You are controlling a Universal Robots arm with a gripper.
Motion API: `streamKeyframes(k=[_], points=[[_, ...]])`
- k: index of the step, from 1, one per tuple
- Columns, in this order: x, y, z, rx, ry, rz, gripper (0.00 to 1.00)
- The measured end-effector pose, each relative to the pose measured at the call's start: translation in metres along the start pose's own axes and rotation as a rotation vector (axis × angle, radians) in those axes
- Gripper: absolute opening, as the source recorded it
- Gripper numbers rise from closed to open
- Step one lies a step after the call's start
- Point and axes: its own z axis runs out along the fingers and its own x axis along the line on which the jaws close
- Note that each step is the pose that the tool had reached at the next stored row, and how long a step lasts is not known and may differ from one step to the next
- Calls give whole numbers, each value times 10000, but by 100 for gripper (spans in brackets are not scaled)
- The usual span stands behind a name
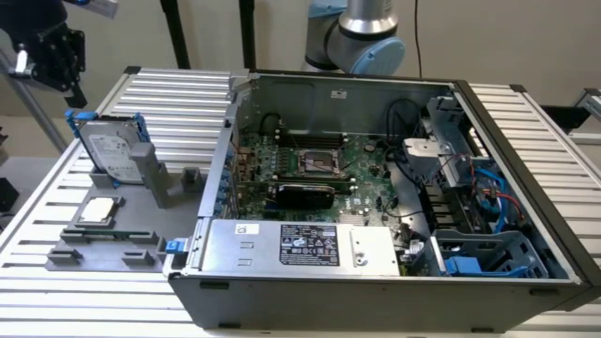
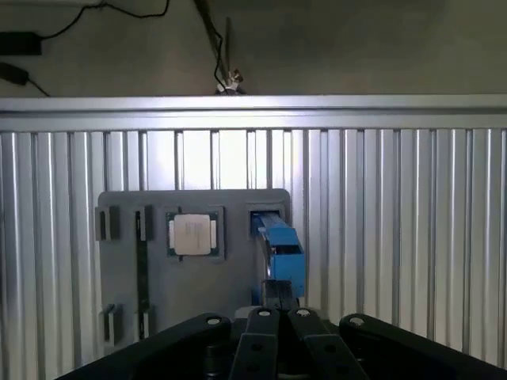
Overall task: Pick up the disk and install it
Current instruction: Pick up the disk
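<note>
Below the claw [image 1: 75, 95], at about five o'clock in the exterior view, the disk [image 1: 111, 151] stands upright in a grey holder [image 1: 141, 211], only a small gap away; claw narrow, holding nothing.

Exterior light: we get soft, even brightness here, and the shadows stay faint and soft-edged.
Table [image 1: 526, 120]: its metal slats gleam pale, brightest towards the exterior view's left.
Computer case [image 1: 376, 91]: we look into shade now; the board inside sits darker than the lit walls.
Grey tray [image 1: 122, 211]: matte and flat-toned, a dull mid-grey.
Wrist light: dimmer and greyer; white glare washes out the middle slats, and the wall above goes murky.
Gripper [image 2: 281, 317]: near-black against the slats.
</note>
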Motion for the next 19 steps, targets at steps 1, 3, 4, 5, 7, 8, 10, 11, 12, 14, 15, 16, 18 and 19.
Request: streamKeyframes(k=[1, 3, 4, 5, 7, 8, 10, 11, 12, 14, 15, 16, 18, 19], points=[[-3, 0, 2, 20, 2, -101, 0], [-8, -1, 3, 57, 6, -249, 0], [-11, -1, 3, 67, 6, -283, 100], [-13, -1, 4, 71, 7, -304, 100], [-19, -1, 7, 73, 7, -327, 100], [-23, 0, 8, 72, 8, -333, 100], [-34, 1, 13, 69, 9, -337, 100], [-42, 2, 17, 70, 9, -338, 100], [-49, 4, 25, 72, 8, -337, 100], [-63, 8, 43, 72, 8, -337, 100], [-71, 12, 60, 70, 9, -338, 100], [-79, 16, 78, 69, 9, -338, 100], [-96, 24, 115, 70, 9, -338, 100], [-103, 28, 132, 70, 8, -338, 100]])
